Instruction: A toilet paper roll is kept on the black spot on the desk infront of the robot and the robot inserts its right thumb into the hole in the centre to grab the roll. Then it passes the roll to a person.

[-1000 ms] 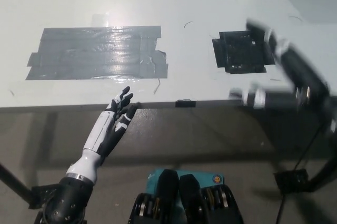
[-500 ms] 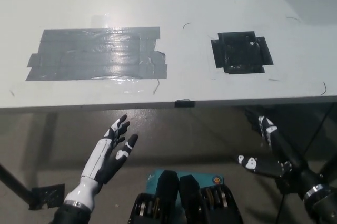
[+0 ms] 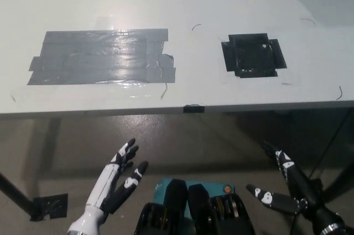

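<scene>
Desk [image 3: 221,3] above two open robot hands

the desk [image 3: 182,3] top lies open around the black spot [image 3: 253,55] and grey tape patch [image 3: 102,56].

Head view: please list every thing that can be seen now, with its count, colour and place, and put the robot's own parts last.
Desk: one, white, fills the upper half of the picture.
Grey tape patch: one, grey and shiny, on the desk at the left.
Black spot: one, black tape square, on the desk at the right; nothing stands on it.
Small black piece: one, black, at the desk's front edge, near the middle.
Toilet paper roll: none in view.
Left hand: one, white, below the desk edge at lower left, open.
Right hand: one, black, below the desk edge at lower right, open, holds nothing.
</scene>
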